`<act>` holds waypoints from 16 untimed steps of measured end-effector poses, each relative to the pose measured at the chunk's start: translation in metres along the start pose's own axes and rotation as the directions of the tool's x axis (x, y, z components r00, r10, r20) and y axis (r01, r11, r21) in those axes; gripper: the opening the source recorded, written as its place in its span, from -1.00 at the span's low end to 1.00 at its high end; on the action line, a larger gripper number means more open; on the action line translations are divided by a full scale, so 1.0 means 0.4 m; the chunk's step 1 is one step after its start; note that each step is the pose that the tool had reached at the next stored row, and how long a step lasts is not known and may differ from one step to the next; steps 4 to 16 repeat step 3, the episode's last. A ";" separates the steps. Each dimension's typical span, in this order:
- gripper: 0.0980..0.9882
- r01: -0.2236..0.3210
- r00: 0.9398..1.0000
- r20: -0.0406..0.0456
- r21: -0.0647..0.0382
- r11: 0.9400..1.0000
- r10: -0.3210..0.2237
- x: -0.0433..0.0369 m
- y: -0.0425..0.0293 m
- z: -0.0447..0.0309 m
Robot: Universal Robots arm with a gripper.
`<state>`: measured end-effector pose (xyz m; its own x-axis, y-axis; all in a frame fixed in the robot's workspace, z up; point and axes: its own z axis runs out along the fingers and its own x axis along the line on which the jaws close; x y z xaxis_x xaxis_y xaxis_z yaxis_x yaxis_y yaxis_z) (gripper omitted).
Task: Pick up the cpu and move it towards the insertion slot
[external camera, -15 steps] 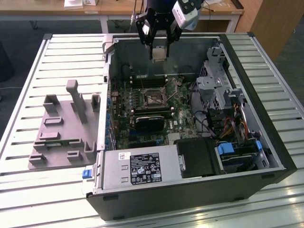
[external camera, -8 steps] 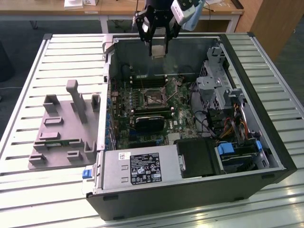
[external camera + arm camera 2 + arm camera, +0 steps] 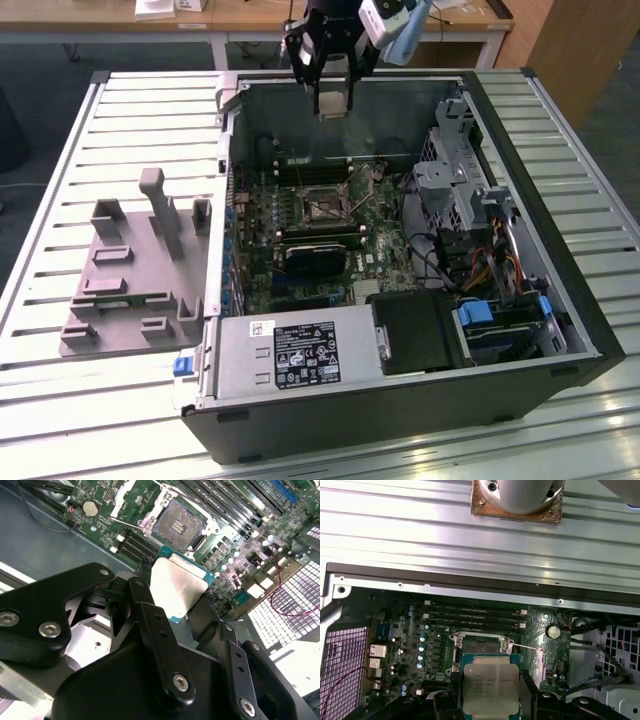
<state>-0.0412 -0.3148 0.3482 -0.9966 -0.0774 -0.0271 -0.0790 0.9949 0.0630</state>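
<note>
The cpu (image 3: pixel 177 587) is off its rest and up in the air, pinched at its edges between the black fingers (image 3: pixel 150 625) of the claw (image 3: pixel 490 692), its silver top and thin green rim plain in both wrist views. So the pick-up looks done; what is left, as I judge it, is the closing of the gap to the insertion slot (image 3: pixel 322 205). In the exterior view the claw (image 3: pixel 335 100) hangs over the far wall of the open computer case (image 3: pixel 400 420), well above the green motherboard (image 3: pixel 390 260), with the slot lower down and nearer the camera. In the first wrist view the slot's silver frame peeks out just beyond the chip's edge, so the chip seems close to lined up over it but not yet lowered. The socket's dark centre (image 3: pixel 177 527) lies open and bare. The case rests on the slatted metal counter (image 3: pixel 60 150), beside a grey parts fixture (image 3: pixel 130 270)
</note>
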 end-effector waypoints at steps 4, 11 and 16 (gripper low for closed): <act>-0.01 0.000 1.000 0.000 0.000 1.000 0.000 0.000 0.001 0.000; -0.01 0.000 1.000 0.000 0.000 1.000 0.000 0.000 0.001 0.000; -0.01 0.000 1.000 0.000 0.000 1.000 0.000 0.000 0.001 0.000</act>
